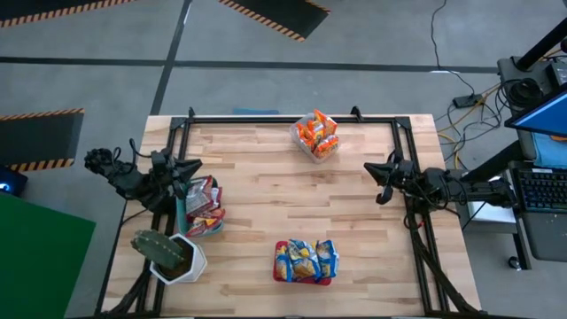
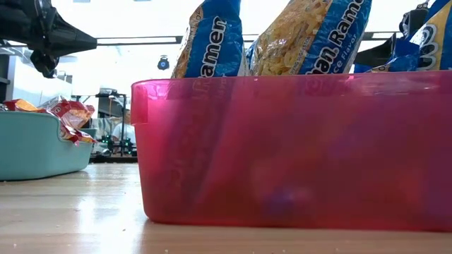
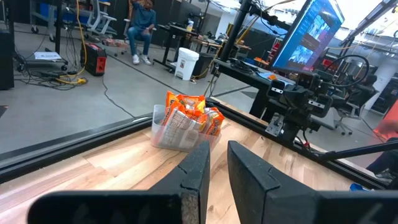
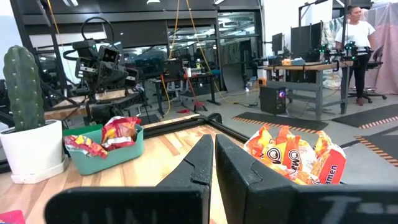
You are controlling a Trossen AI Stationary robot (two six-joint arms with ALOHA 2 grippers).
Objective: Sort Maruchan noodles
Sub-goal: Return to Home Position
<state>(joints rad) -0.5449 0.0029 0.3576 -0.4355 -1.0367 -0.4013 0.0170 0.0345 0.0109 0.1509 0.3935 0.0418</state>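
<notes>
From above, you see every packet binned: orange noodles (image 1: 317,133) in the clear bin (image 1: 298,142) at the tabletop's far edge, between both arms; silver-red noodles (image 1: 204,206) just beside the left gripper (image 1: 190,168); blue noodles (image 1: 306,259) at the near edge. The low view shows those blue packs upright in the red bin (image 2: 282,148). Left wrist: jaws narrowly apart, empty, facing the orange packs. Right wrist: the right gripper (image 4: 214,142) has its jaws fully closed, empty.

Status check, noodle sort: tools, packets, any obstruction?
Left tool empty, slightly open, at left edge; right tool empty, shut, at right edge. Orange packets in clear bin, red packets in teal bin, blue packets in red bin. No obstruction seen.
</notes>
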